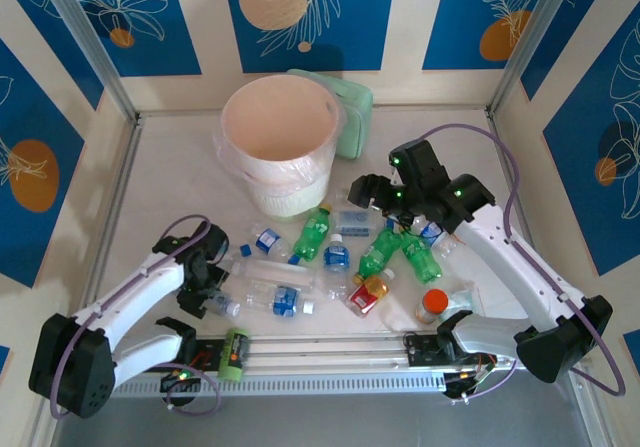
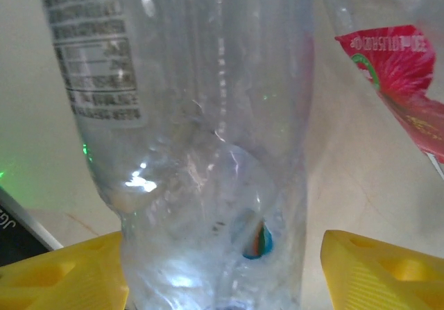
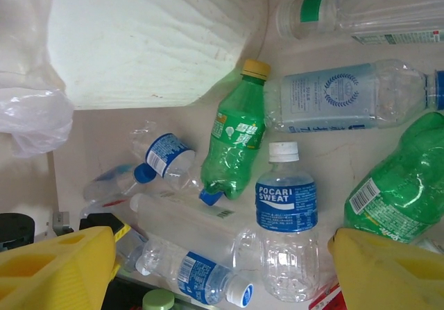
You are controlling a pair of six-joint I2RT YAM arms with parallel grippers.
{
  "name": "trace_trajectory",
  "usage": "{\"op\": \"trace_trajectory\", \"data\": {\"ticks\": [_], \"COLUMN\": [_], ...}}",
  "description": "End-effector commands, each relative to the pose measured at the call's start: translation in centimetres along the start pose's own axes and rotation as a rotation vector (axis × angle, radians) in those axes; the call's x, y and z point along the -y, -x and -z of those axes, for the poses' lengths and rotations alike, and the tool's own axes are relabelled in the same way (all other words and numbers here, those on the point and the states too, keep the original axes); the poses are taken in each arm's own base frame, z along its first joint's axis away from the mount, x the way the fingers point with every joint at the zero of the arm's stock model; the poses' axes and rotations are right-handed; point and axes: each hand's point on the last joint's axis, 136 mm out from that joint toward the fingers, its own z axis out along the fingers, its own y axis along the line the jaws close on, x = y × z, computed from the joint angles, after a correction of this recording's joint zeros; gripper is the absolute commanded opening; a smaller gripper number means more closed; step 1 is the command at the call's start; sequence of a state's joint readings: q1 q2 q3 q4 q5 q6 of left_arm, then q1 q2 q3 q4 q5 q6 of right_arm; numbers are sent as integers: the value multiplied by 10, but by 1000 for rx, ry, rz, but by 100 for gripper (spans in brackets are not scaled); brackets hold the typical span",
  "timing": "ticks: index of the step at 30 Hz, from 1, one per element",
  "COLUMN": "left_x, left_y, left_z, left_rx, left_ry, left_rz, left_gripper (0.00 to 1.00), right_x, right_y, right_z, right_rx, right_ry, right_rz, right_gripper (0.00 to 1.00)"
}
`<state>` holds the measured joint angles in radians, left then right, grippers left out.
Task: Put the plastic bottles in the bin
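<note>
Straddling a clear, crumpled plastic bottle with a white printed label (image 2: 208, 150), the left fingers (image 2: 62, 275) sit low on the pale surface (image 1: 170, 177). One yellow finger stands on each side of the bottle's body. They are spread, not clamped. The left one looks to be touching the plastic, while a sliver of surface shows between the bottle and the right one. We read this as lining up a grasp across the narrow width, which is why the bottle runs lengthwise away from the wrist camera.

Over on the other side, the right fingers (image 3: 55, 268) hang released and wide apart above the main pile, holding nothing. Below them lie a green plastic bottle with a yellow cap (image 3: 232, 140) and a clear bottle with a blue Pocari Sweat label and white cap (image 3: 286, 220). That high pose makes sense to us as a look-down before choosing one.

From above, the bottles lie scattered on their sides across the middle of the surface, between the two arms. A round white bucket lined with a pinkish translucent bag (image 1: 285, 187) stands upright at the far side, just beyond the pile. We see no bottle inside it, so we judge the job barely begun. Its central spot puts it within reach of both arms. An orange-capped clear container (image 1: 432, 305) sits near the right arm and is not ours to move.
</note>
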<state>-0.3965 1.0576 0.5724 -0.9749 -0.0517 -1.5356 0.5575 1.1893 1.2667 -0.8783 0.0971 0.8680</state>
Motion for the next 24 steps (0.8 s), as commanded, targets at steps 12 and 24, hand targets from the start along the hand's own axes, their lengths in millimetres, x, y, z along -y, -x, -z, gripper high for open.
{"op": "trace_trajectory", "data": {"ticks": [12,24], "left_x": [-9,-7], "left_y": [1,5], "left_z": [-12,20], "left_rx": [5,26], "left_ry": [20,-50], "left_rz": [-1,-20], "left_gripper": [60,46], "right_x": [8,10], "right_y": [-7,-6], "right_z": [-6,-5], "right_rx": [-29,-21], "right_ry": [-14,-17], "right_rz": [-37,-41], "right_gripper": [80,78]}}
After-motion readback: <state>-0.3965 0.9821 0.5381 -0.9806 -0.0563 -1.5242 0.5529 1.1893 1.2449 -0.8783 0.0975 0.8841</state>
